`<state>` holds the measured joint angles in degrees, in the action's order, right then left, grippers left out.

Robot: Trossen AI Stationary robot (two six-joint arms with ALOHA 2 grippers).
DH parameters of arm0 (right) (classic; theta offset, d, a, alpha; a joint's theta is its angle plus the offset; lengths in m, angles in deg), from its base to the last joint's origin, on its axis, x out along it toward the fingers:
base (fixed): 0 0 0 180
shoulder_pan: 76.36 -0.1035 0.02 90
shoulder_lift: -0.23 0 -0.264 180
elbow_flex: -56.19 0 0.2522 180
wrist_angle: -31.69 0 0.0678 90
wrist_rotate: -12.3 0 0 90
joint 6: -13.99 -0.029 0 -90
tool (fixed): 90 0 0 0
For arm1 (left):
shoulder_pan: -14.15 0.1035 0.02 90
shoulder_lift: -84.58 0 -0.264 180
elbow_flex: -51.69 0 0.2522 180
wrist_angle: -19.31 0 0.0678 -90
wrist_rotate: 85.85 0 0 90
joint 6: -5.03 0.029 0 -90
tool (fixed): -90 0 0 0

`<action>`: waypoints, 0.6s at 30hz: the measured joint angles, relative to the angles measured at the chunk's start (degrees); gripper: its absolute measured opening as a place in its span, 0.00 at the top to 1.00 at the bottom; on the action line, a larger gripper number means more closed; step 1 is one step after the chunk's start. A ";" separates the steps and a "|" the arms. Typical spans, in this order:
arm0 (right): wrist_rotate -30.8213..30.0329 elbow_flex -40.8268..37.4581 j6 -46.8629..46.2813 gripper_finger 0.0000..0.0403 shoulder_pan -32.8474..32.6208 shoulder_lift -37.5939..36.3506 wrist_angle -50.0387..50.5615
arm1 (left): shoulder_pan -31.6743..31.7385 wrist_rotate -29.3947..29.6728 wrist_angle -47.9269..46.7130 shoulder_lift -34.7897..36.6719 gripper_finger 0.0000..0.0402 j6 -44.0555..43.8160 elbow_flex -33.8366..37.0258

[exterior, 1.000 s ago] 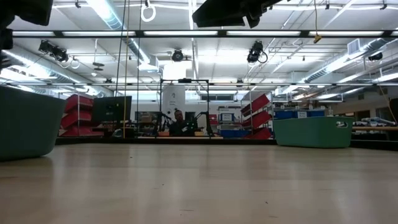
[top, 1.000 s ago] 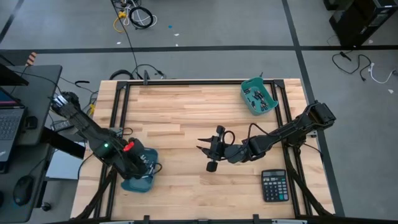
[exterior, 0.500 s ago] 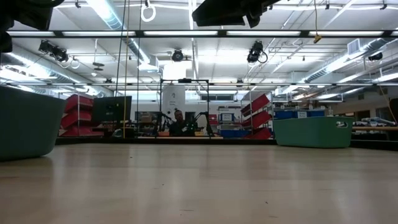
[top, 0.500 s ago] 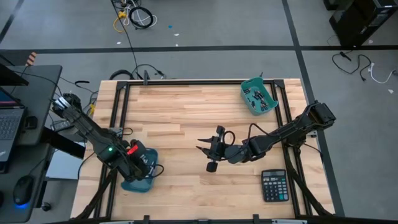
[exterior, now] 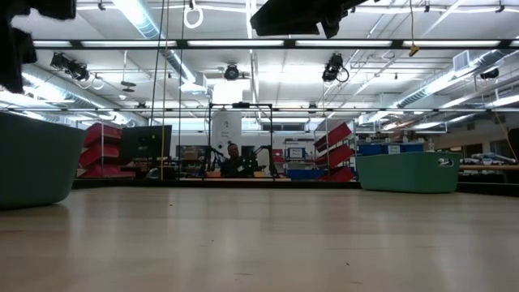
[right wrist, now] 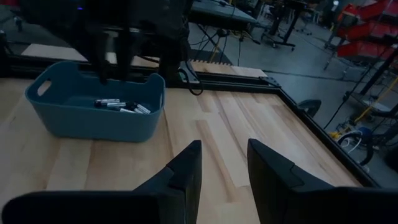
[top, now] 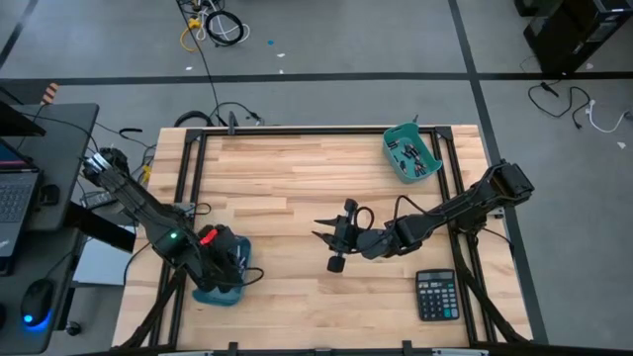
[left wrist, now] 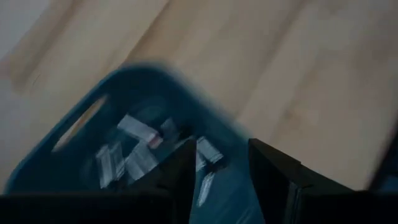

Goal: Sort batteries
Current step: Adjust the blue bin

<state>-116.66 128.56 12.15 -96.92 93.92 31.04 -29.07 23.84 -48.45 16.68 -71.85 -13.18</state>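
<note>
The left tool (left wrist: 221, 171) hangs over the teal bin (top: 220, 289) at the tabletop's (top: 297, 188) near left corner, its fingers spread with nothing between them. Batteries (left wrist: 134, 152) lie loose on that bin's floor, and more batteries (top: 409, 156) sit in a second teal bin (top: 431, 168) at the far right corner. The right tool (top: 328, 242) hovers above the tabletop's middle, fingers parted and empty. A black calculator (top: 436, 295) lies at the near right edge, well apart from both bins.
</note>
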 joint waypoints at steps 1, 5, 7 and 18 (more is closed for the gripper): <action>0.00 0.00 -1.18 0.72 0.38 0.00 0.01 | 0.04 1.14 1.39 0.02 0.63 2.02 -0.71; 0.56 0.00 -7.22 0.72 2.76 -0.73 2.97 | 0.14 8.55 4.04 0.03 0.63 11.21 -4.71; 1.49 0.00 -9.94 0.72 4.39 -1.62 5.97 | 0.39 13.46 4.11 0.07 0.63 15.59 -6.72; 11.67 1.42 -20.99 0.80 20.50 -9.40 34.24 | 14.98 26.57 5.34 0.09 0.63 48.95 -8.64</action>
<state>-104.99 129.98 -8.83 -76.41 84.52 65.28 -14.09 50.41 -43.11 16.77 -22.90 -21.82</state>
